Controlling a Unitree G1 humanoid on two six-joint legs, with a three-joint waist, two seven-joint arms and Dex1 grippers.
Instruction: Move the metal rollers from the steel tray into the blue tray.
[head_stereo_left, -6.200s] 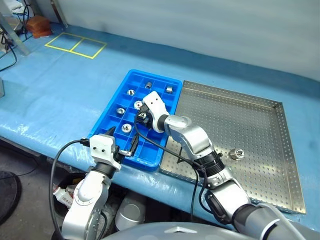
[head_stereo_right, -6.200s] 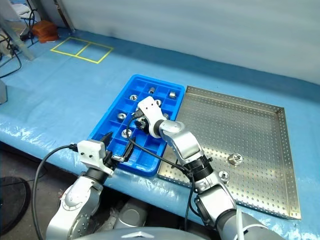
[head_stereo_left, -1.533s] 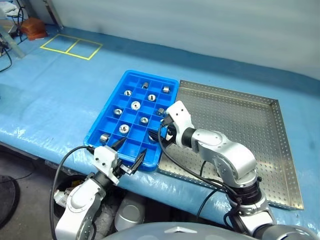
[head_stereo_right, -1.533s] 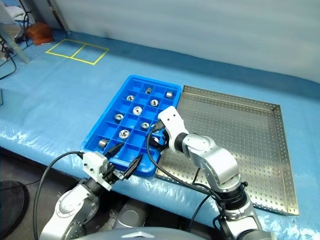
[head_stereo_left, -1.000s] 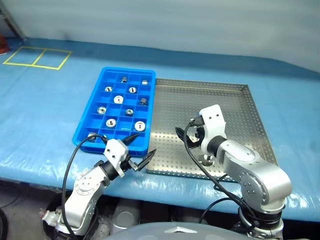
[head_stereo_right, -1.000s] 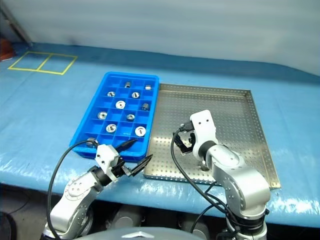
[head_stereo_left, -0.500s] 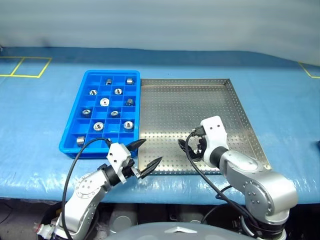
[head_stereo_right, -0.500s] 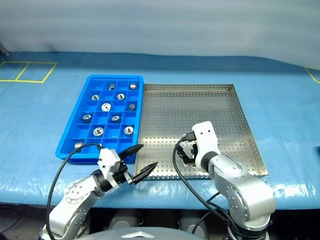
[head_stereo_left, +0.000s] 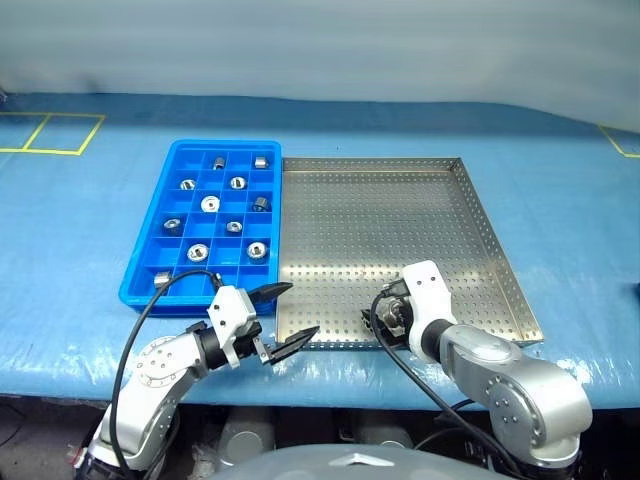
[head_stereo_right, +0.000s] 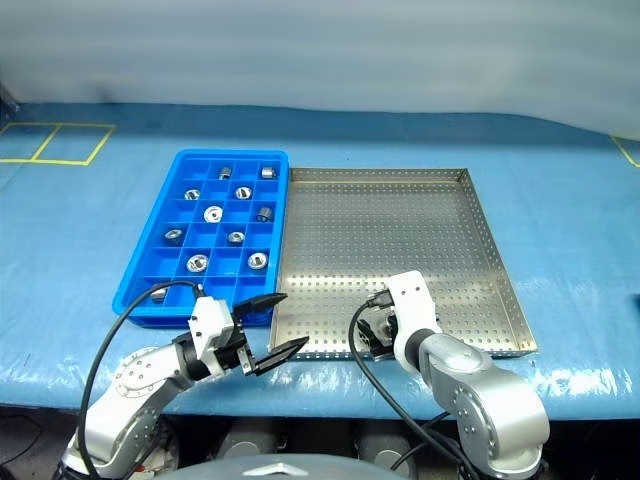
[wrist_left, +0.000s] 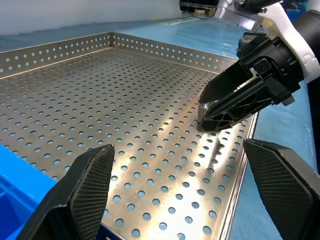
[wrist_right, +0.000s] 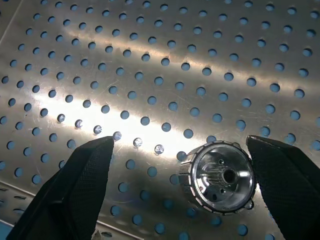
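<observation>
**One roller left in the steel tray**

The right arm is bent low over the near edge of the steel tray (head_stereo_left: 400, 215), wrist pitched downward; the left arm is held level at the table's front edge. A blue table cover (head_stereo_left: 80, 240) is spread under both trays. The blue tray (head_stereo_left: 150, 270) holds eleven rollers (head_stereo_left: 209, 204). The right gripper (wrist_right: 180, 165) is spread wide around the last roller (wrist_right: 222, 176), which is not gripped. The left gripper (head_stereo_left: 283, 312) is wide open and empty.

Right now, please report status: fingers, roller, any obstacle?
Both grippers open, empty. Right gripper over last roller on steel tray, roller nearer one finger. Left gripper idle at tray's near edge. Nothing blocking.
</observation>
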